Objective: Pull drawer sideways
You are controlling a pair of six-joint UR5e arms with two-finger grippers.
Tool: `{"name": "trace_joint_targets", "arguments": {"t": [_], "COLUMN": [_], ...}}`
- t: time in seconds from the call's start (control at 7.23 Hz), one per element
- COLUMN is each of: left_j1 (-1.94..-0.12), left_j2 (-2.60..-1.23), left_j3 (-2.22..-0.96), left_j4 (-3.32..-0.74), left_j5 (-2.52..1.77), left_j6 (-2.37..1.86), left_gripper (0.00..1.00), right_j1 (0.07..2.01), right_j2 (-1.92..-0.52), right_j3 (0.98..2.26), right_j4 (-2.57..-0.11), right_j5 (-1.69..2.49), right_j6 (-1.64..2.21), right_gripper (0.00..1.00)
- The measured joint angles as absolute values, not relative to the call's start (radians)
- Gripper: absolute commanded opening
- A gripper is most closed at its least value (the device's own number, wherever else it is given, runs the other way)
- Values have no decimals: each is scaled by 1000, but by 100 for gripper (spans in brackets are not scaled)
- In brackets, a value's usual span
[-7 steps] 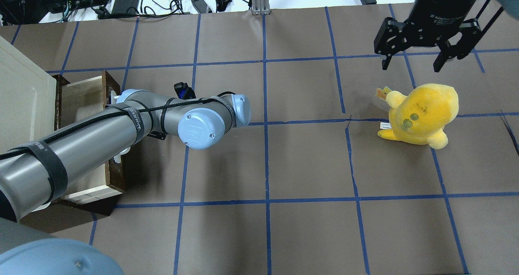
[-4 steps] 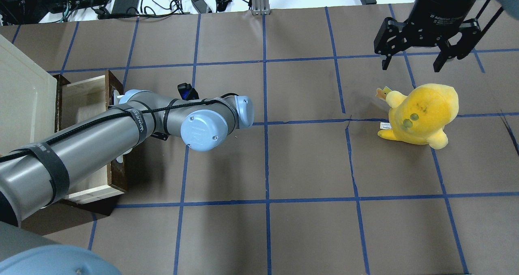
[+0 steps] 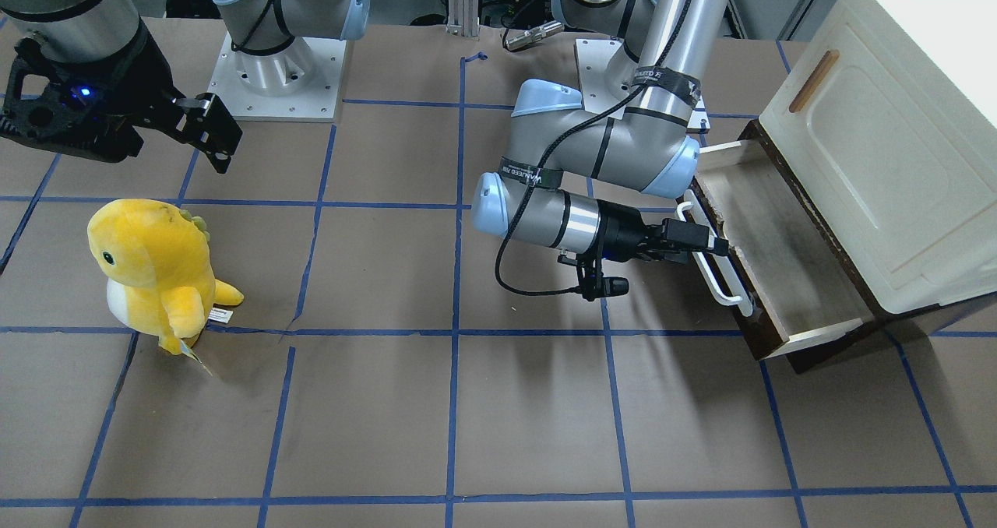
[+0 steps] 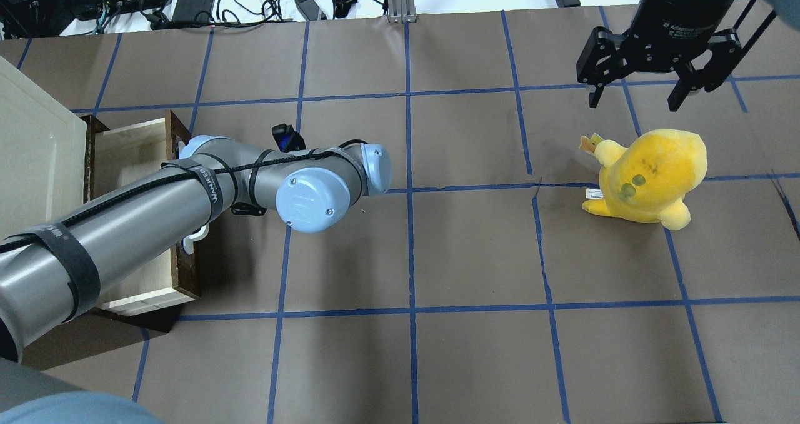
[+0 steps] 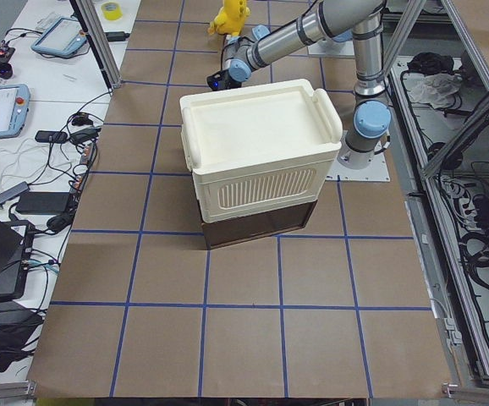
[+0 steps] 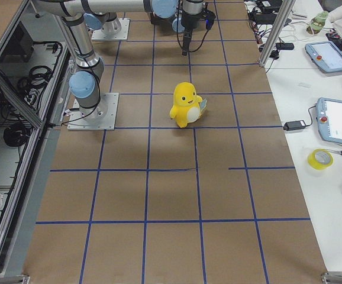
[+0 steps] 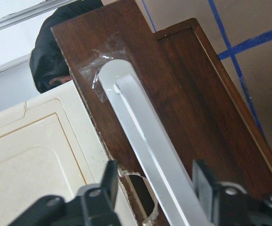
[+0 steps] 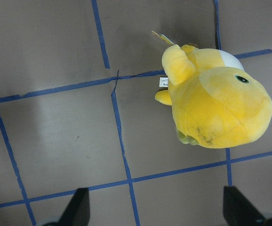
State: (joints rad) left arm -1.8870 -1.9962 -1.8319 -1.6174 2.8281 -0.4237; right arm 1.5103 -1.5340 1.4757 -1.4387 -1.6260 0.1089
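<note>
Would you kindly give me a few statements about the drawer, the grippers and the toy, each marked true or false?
1. The drawer stands partly out of the cream cabinet. True.
2. The right gripper is shut on the yellow plush toy. False: it hangs open above the table, apart from the toy.
3. The left gripper has a finger on either side of the white bar handle. True.
4. The yellow plush toy sits inside the drawer. False: it stands upright on the table, well away from the drawer.
</note>
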Motion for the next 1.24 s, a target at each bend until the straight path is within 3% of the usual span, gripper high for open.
{"name": "trace_joint_targets", "arguments": {"t": [0.69, 1.24], "left_j1": [-1892, -1754], "left_j2": [-1774, -1570], "left_j3": [-1546, -1494], "left_j4": [-1597, -1601], "left_j5": [2239, 1773], "left_j6": [-97, -97], "left_gripper": [100, 100], "right_j1": [1510, 1511], "right_j2": [-1534, -1534], "right_j3": [1476, 1476], "right_j4": [-1439, -1439], "right_j5": [-1626, -1626], "right_j6": [109, 109], "right_gripper": [100, 100]}}
